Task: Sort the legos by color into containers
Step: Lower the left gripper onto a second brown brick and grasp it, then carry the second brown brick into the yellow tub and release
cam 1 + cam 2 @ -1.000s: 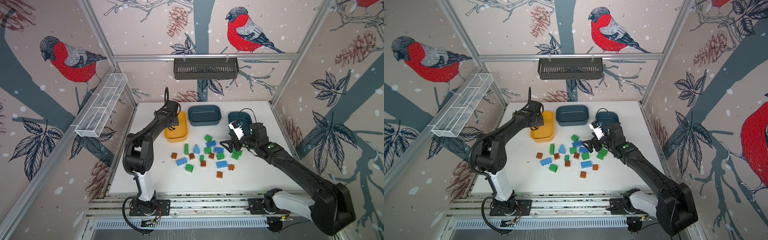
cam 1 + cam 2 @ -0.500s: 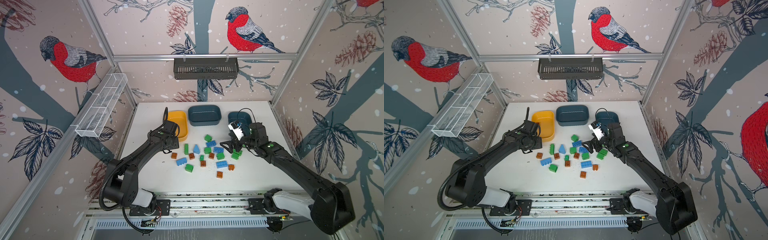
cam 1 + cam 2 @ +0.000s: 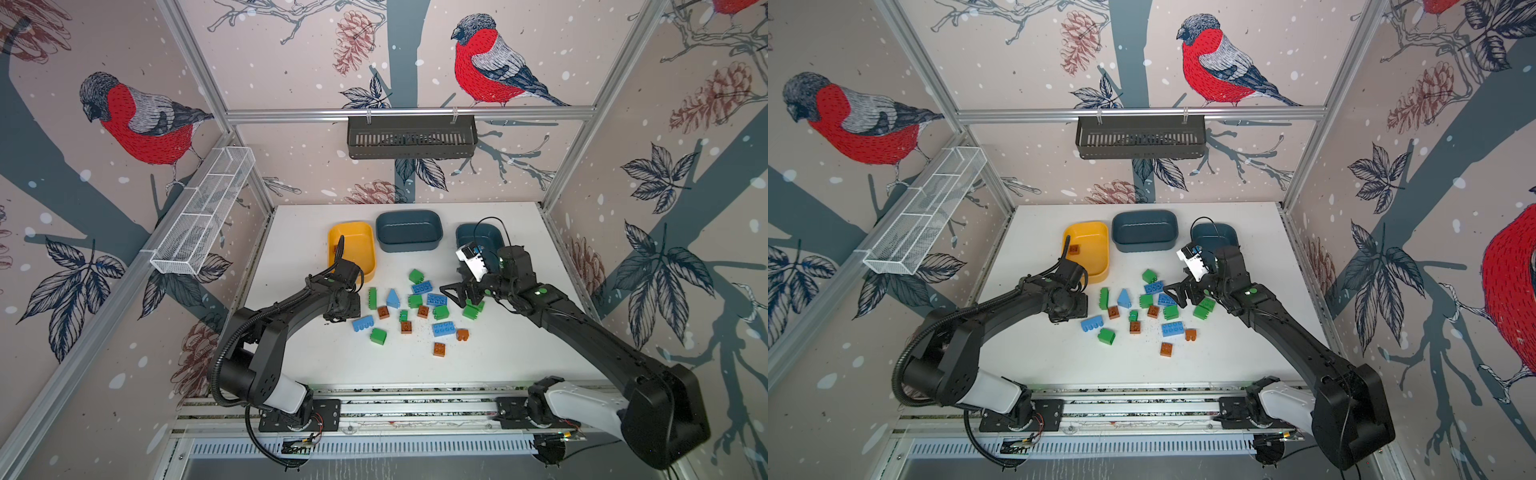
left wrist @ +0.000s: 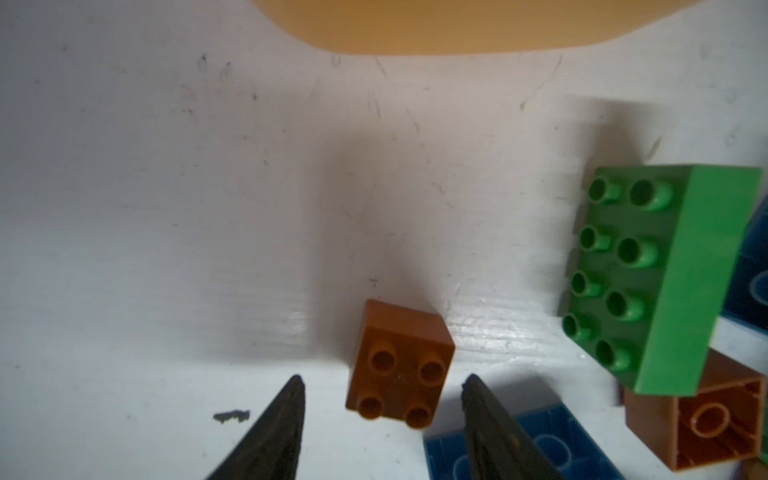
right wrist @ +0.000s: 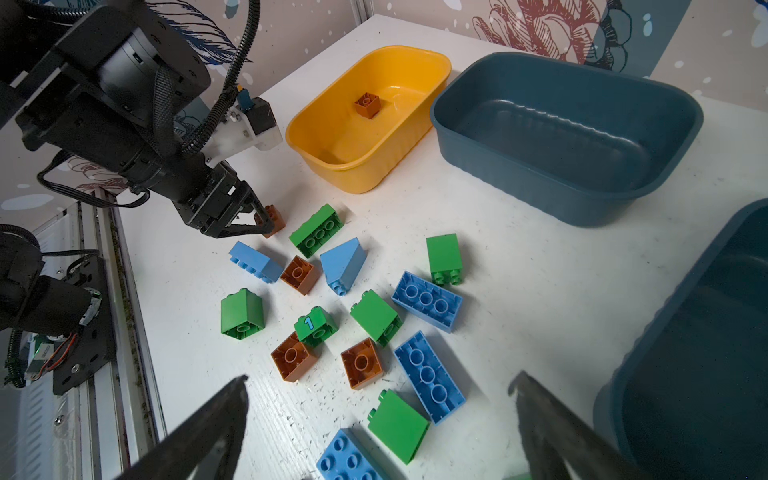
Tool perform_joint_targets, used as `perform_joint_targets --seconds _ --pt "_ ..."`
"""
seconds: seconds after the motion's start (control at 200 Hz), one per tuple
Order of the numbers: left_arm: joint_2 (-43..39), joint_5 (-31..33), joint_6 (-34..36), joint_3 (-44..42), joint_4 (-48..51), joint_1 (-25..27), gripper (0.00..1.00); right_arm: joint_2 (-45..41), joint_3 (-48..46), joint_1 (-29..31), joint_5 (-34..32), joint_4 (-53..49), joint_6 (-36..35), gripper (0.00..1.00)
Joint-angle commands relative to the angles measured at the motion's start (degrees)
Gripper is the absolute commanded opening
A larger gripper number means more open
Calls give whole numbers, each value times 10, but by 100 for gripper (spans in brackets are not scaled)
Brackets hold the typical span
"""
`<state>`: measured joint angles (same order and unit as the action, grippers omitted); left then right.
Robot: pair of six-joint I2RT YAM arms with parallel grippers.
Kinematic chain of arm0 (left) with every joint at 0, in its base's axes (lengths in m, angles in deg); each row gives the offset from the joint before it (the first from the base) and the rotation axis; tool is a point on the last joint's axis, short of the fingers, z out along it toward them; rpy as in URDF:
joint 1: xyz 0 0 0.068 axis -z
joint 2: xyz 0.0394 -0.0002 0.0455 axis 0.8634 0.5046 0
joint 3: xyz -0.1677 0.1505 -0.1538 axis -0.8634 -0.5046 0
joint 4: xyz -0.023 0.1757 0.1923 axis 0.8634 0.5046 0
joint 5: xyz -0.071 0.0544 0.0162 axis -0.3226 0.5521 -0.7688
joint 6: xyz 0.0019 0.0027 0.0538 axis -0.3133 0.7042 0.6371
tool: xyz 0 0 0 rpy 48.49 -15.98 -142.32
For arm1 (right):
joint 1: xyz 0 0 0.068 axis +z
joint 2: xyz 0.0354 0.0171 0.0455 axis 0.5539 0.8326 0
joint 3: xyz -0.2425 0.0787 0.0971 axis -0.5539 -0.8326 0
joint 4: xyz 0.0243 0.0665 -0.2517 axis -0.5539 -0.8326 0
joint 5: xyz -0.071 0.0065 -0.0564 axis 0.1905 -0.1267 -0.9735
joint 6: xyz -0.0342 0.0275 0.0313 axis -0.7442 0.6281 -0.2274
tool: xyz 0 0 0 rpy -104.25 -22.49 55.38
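The left gripper (image 4: 383,381) is down at the left edge of the loose bricks (image 3: 435,299) on the white table (image 3: 498,357), just nearer than the yellow tub (image 3: 353,241). Its jaws are partly apart and straddle a brown four-stud brick (image 4: 401,365), which rests on the table between the fingertips (image 4: 296,390) with its studs towards the wrist camera. A narrow gap shows on each side, so no contact is confirmed. In both top views this brick is hidden beneath the wrist. Just right of it a green eight-stud brick (image 4: 673,286) lies on its side, with an upturned brown brick (image 4: 706,419) at its near end. A light blue brick (image 3: 363,323) lies just nearer than the gripper. The right gripper (image 5: 381,377) hangs above the right part of the pile with its jaws spread wide and empty. Blue, green and brown bricks lie on the table below it. The yellow tub holds one brown brick (image 5: 368,104). The middle dark teal tub (image 3: 409,245) stands just right of the yellow tub at the far side. The right dark teal tub (image 3: 465,237) is partly covered by the right wrist, so its contents cannot be determined.
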<state>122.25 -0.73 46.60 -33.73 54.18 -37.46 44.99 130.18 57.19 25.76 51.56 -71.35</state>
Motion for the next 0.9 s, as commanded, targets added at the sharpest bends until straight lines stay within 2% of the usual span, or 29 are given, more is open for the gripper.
perform_joint_targets --seconds 0.0,0.095,0.255,0.33,0.375,0.655,0.891 --pt "10 10 12 0 -16 1 55 -2 2 0 7 -4 -4 100" --pt "20 10 16 2 -22 1 47 -1 3 1 6 -6 -4 99" --pt "29 4 20 -3 -29 1 41 -1 3 1 6 -9 -5 99" --pt "29 6 25 0 -24 1 29 -1 3 0 6 -10 -7 99" --pt "26 9 25 5 -19 1 26 -1 5 0 6 -13 -8 99" --pt "-9 20 38 96 71 0 25 -2 17 0 17 -5 -2 99" --pt "55 69 82 280 107 -11 27 4 28 0 43 36 23 99"
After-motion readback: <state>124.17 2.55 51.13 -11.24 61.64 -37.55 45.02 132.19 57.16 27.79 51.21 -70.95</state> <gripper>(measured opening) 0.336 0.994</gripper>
